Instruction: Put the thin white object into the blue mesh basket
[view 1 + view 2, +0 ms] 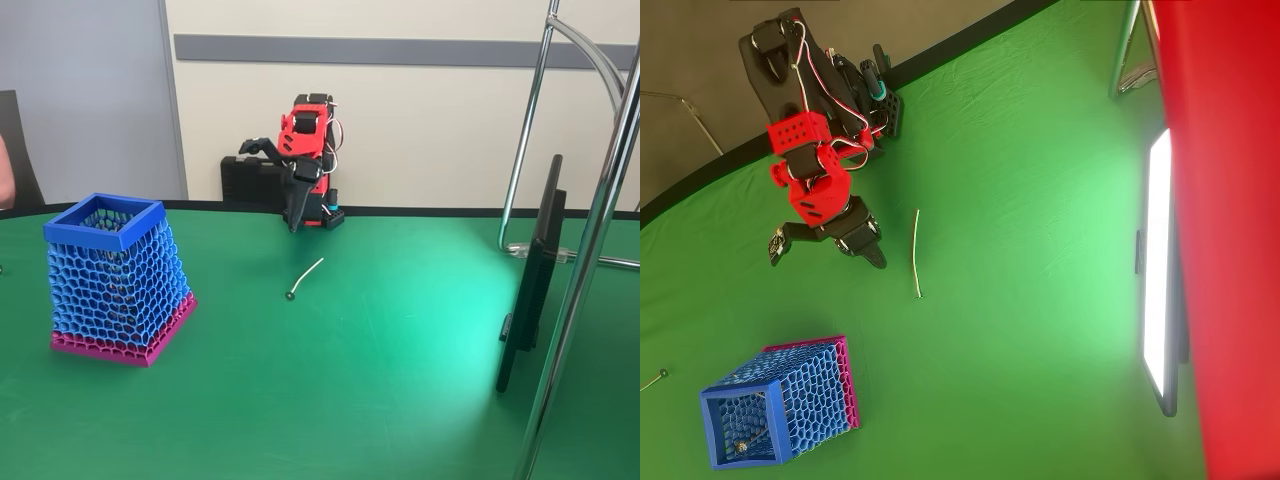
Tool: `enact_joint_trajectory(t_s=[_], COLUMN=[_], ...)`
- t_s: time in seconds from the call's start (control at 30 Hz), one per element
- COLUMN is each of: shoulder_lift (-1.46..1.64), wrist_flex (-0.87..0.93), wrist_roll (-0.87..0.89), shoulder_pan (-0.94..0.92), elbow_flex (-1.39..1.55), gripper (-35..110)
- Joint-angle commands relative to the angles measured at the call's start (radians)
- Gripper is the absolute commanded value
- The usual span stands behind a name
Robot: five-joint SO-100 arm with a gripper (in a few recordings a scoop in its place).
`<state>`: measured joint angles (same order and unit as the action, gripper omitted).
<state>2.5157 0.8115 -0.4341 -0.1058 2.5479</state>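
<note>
The thin white object (306,277) (916,250) lies flat on the green table, a slightly curved stick with a small dark tip at its near end. The blue mesh basket (120,275) (790,400) stands upright on its magenta base, well to the left of the stick in the fixed view, its square rim open upward. The red and black arm is folded at the table's back edge. Its gripper (268,190) (827,258) hangs open above the table, one finger pointing down just behind the stick and the other spread out to the side, with nothing between them.
A dark flat monitor (530,280) (1158,270) stands edge-on at the right, beside chrome stand poles (590,250). A second small stick (652,380) lies at the table's far left edge. Something small sits inside the basket's bottom.
</note>
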Motion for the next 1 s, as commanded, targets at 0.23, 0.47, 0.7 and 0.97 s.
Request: enact_joint_trajectory(t_s=[0.23, 0.47, 0.7, 0.97], shoulder_lift=[-0.288, -0.459, -0.629, -0.836], wrist_flex=[0.0, -0.008, 0.118, 0.238], wrist_roll=[-0.284, -0.405, -0.546, -0.723], shoulder_pan=[-0.032, -0.046, -0.035, -0.061], elbow_flex=[-0.296, -0.436, -0.607, -0.799], gripper=[1, 1, 1, 1])
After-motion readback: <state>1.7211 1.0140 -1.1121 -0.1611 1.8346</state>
